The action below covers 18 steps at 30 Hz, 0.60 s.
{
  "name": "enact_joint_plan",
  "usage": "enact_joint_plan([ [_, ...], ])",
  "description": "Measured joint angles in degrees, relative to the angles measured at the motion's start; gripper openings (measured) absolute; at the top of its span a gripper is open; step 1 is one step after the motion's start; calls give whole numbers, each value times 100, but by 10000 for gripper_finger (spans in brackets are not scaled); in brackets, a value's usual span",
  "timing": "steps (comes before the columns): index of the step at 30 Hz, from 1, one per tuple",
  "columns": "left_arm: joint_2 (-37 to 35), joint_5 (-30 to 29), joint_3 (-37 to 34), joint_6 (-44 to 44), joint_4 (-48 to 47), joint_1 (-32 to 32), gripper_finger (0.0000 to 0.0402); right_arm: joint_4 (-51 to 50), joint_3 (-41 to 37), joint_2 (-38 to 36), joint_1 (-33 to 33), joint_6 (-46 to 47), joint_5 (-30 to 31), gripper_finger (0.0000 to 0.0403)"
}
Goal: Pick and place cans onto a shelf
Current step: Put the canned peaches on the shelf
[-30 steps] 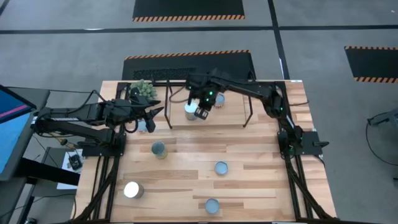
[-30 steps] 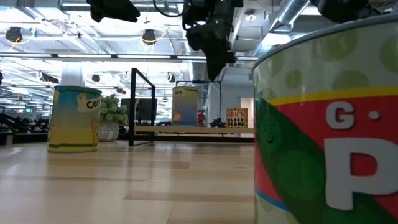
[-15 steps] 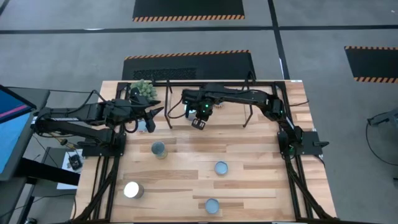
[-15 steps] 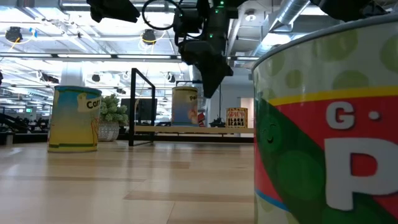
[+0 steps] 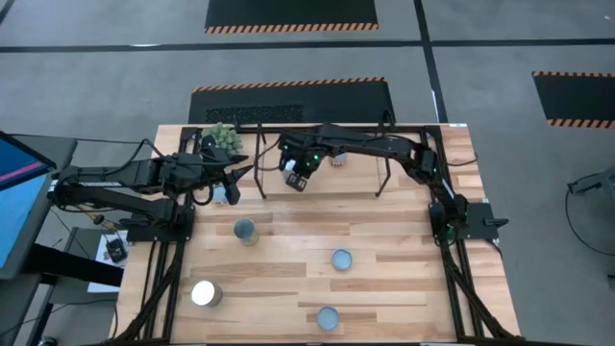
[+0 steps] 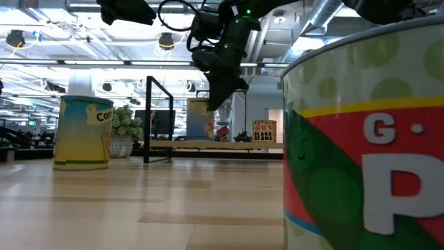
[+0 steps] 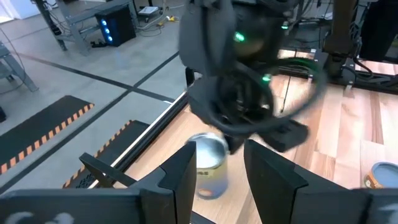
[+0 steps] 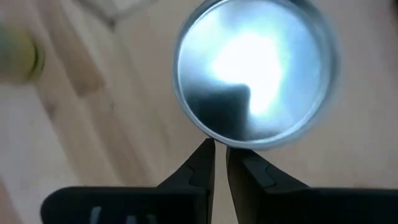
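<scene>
A can with a shiny silver top stands upright on the shelf's wood board, near the shelf's left end. My right gripper is slightly open, its fingertips at this can's top rim; it also shows in the high view. A second can stands on the shelf farther right. My left gripper is open and empty, hovering left of the shelf and facing the can. My right gripper's slightly open fingertips meet the can at the near side of its top rim. They come from above, slanting down toward the table's left. The can stands upright on the shelf board.
Several loose cans stand on the table: one, one, one, one at the near edge, and one under my left arm. A spiky potted plant stands at the far left. The shelf's black legs stand nearby.
My right gripper has gone toward the table's left edge, over the shelf's left end. The silver-topped can on the shelf has slid a little toward the left with it and stays upright.
</scene>
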Motion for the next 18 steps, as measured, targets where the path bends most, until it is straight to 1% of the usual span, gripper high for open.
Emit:
enact_joint_plan([
  [8,0,0,0,-28,0,0,126,775,0,0,-261,74,10,65],
  [11,0,0,0,-28,0,0,126,984,0,0,-360,272,88,65],
  [14,0,0,0,-51,0,0,126,980,0,0,-407,391,145,65],
  [15,0,0,0,-55,0,0,126,921,0,-10,-407,398,77,65],
  [18,0,0,2,-55,0,0,126,731,3,-56,-365,393,-384,65],
])
